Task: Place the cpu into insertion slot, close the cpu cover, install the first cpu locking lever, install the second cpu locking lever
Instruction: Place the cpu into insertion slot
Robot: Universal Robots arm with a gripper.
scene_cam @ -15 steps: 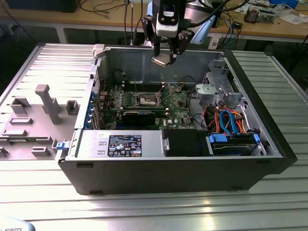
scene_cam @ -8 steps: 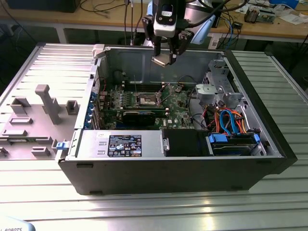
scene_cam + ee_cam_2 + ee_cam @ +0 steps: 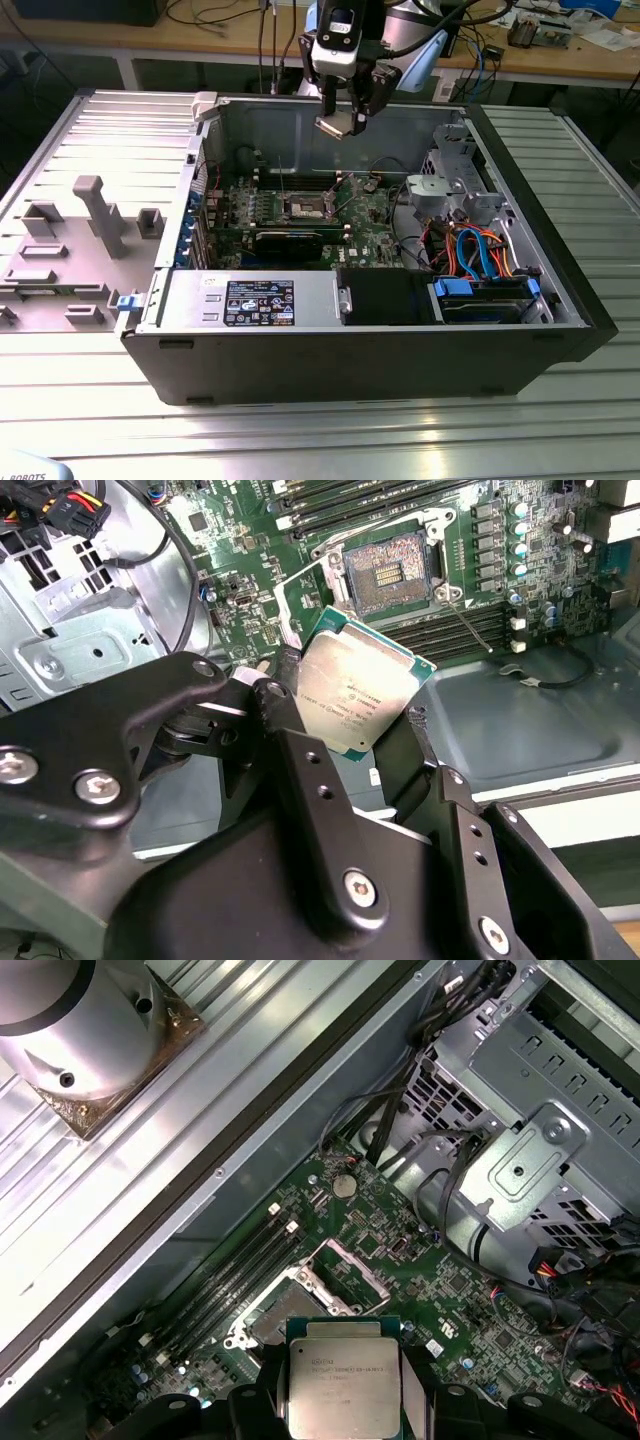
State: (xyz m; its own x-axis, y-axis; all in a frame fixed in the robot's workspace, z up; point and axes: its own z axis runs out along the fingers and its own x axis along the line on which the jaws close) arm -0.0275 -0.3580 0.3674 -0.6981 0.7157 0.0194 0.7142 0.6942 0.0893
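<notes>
Silvery cpu (image 3: 365,690), printed top — pinched in hand (image 3: 350,705), abv insertion slot (image 3: 390,572).

Open room above the insertion slot (image 3: 385,568)

One cpu (image 3: 360,695), one insertion slot (image 3: 390,570), seemingly one cover (image 3: 356,1264).
</notes>
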